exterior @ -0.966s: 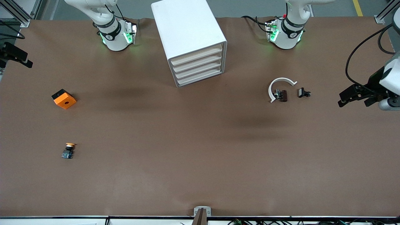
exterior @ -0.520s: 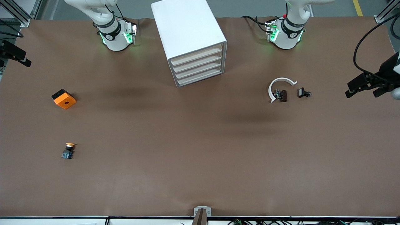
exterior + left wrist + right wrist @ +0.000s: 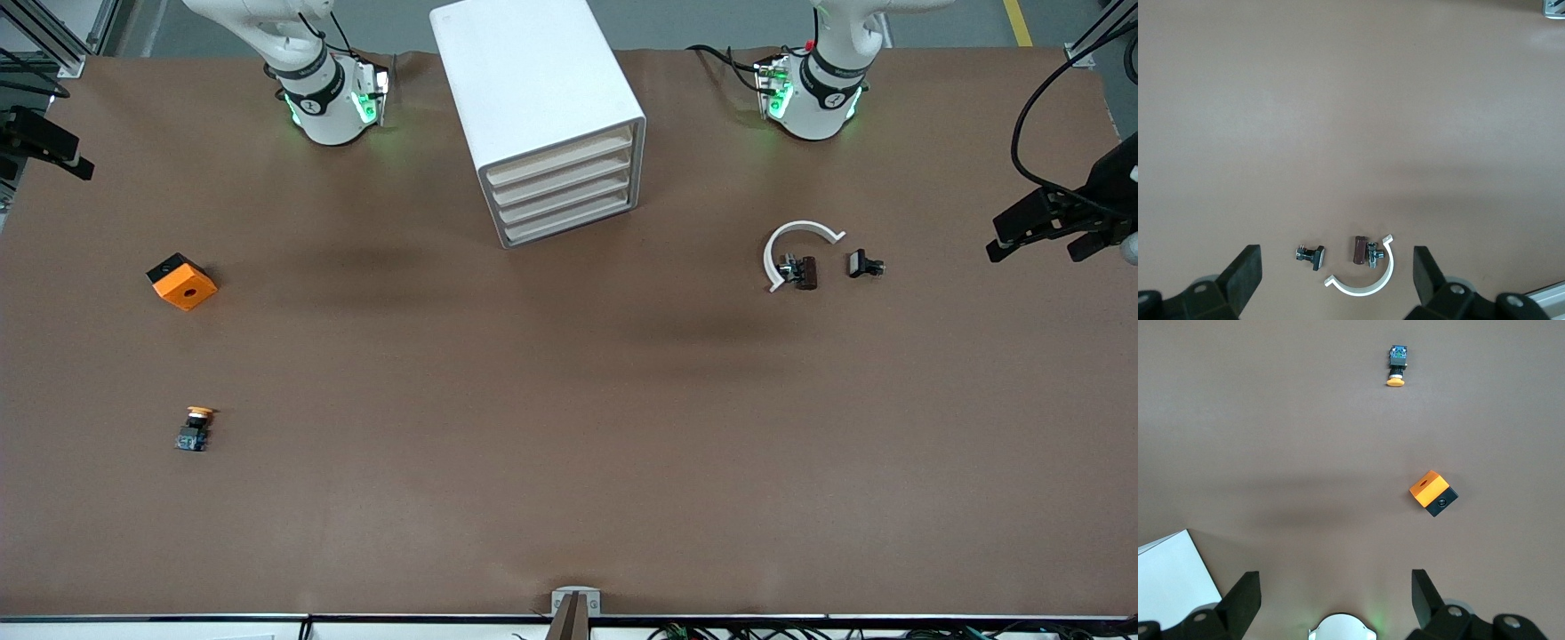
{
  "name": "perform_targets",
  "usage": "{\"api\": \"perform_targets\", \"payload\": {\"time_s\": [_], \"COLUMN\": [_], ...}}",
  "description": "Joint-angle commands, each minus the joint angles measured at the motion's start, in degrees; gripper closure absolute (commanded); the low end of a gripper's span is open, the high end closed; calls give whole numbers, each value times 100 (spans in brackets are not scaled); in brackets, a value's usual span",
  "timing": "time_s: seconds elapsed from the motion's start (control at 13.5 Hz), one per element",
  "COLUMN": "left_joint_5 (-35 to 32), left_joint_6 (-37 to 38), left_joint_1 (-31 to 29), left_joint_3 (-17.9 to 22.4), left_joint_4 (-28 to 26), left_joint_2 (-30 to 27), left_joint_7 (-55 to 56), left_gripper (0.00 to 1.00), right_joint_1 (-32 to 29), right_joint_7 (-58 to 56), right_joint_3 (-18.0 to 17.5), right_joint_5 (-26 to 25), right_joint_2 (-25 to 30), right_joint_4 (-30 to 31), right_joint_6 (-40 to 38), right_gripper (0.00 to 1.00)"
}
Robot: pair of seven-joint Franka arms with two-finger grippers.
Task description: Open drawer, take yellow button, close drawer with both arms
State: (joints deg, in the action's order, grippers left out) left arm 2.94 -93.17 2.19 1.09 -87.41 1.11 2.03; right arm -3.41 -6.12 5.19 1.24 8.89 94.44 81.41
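Note:
The white cabinet (image 3: 533, 89) stands between the two arm bases, and its corner shows in the right wrist view (image 3: 1168, 577). Its top drawer (image 3: 558, 158) is shut, flush with the three below. The button (image 3: 196, 428), with its yellow-orange cap, lies on the table toward the right arm's end, nearer the front camera; it also shows in the right wrist view (image 3: 1397, 365). My left gripper (image 3: 1042, 238) (image 3: 1336, 275) is open and empty, up over the table edge at the left arm's end. My right gripper (image 3: 60, 156) (image 3: 1335, 597) is open and empty, up over the right arm's end.
An orange block with a hole (image 3: 182, 281) (image 3: 1433, 492) lies toward the right arm's end, farther from the front camera than the button. A white arc (image 3: 794, 242) (image 3: 1368, 283) with small dark parts (image 3: 864, 264) (image 3: 1310, 255) lies toward the left arm's end.
My left gripper has pulled outward toward the left arm's end of the table. My right gripper has shifted slightly. The objects and drawers have not moved.

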Motion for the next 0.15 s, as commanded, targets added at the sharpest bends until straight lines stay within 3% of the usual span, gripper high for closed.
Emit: {"api": "perform_targets", "payload": {"time_s": [0.0, 0.07], "left_joint_5": [-127, -127], "left_joint_6": [123, 132], "left_joint_1": [44, 36], "left_joint_3": [-4, -4], "left_joint_4": [84, 84], "left_joint_2": [-6, -6], "left_joint_7": [-27, -18], "left_gripper": [0, 0], "right_joint_1": [-54, -28], "right_joint_7": [-72, -99], "right_joint_3": [-53, -53], "right_joint_5": [7, 7], "right_joint_2": [69, 69], "right_joint_4": [-66, -66], "right_joint_6": [-99, -90], "right_gripper": [0, 0]}}
